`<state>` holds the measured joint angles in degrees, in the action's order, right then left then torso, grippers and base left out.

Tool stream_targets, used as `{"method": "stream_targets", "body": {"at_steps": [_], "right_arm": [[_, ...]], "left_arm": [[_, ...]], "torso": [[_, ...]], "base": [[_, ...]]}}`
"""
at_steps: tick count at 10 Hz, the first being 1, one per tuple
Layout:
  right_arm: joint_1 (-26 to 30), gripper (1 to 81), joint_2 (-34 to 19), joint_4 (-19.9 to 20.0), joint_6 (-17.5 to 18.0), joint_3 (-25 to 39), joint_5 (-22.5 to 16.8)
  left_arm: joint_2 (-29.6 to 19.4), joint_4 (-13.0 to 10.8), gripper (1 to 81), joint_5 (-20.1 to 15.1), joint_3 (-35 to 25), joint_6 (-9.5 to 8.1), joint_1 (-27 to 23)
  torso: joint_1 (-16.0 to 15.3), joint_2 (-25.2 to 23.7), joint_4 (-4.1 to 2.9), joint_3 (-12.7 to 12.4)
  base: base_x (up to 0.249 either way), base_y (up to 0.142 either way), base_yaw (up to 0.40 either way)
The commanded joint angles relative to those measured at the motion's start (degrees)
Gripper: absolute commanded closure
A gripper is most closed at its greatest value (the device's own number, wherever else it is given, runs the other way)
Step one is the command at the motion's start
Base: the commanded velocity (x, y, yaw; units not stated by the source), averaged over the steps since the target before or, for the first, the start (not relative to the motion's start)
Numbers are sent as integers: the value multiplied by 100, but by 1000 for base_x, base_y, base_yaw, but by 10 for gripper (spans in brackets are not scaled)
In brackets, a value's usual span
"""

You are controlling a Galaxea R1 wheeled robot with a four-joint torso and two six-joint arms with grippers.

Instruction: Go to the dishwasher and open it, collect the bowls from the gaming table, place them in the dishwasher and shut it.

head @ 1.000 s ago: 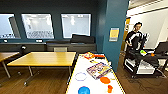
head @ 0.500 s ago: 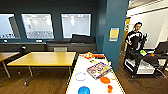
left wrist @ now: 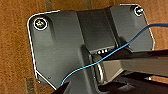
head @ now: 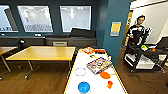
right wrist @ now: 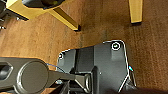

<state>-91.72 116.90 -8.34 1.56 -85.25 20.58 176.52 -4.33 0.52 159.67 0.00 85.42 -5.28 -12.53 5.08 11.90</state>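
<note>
The gaming table (head: 75, 86) is a long, narrow slab with a smooth white top and a yellowish wood edge, running away from the robot in the head view. On it lie three small round plastic bowls: a bright blue bowl (head: 84, 87) nearest the robot, a pale bowl with a purplish rim (head: 80, 71) a little beyond it, and an orange bowl (head: 105, 75) off to the robot's right of those two. A small upright orange cup (head: 110, 84) stands just beside the orange bowl, on the near side. Farther along the top rests a flat, glossy printed box (head: 99, 65), tilted askew, with more colourful flat items (head: 88, 50) near the far end. To the left stands a plain wood-topped table (head: 42, 53) on slim metal legs, over a dark plank floor (head: 37, 80). A person (head: 137, 33) stands at the right behind a control rig. Both wrist views look down on brown wood-grain flooring past the robot's own dark plate; the right wrist view also catches yellow wooden furniture legs (right wrist: 65, 20). Neither arm is near the bowls, and I cannot tell whether either gripper is open or closed, or whether it holds anything.
</note>
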Motion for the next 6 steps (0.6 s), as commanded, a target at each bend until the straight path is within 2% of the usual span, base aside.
{"method": "stream_targets", "body": {"at_steps": [1,4,5,6], "right_arm": [[192,10,-1929,60,29,1809,772],[956,10,-2475,279,11,2479,633],[1359,10,-2432,463,2,2497,222],[1878,10,-2282,719,2,2365,-334]], "left_arm": [[24,20,10,-299,-15,9,-258],[24,20,10,-299,-15,0,-258],[24,20,10,-299,-15,-9,-258],[33,20,10,-299,-15,-18,-258]], "torso": [[0,0,0,391],[-4,2,0,842],[-4,4,0,634],[-6,6,0,714]], "base": [[0,0,0],[0,0,0],[0,0,0],[0,0,0]]}}
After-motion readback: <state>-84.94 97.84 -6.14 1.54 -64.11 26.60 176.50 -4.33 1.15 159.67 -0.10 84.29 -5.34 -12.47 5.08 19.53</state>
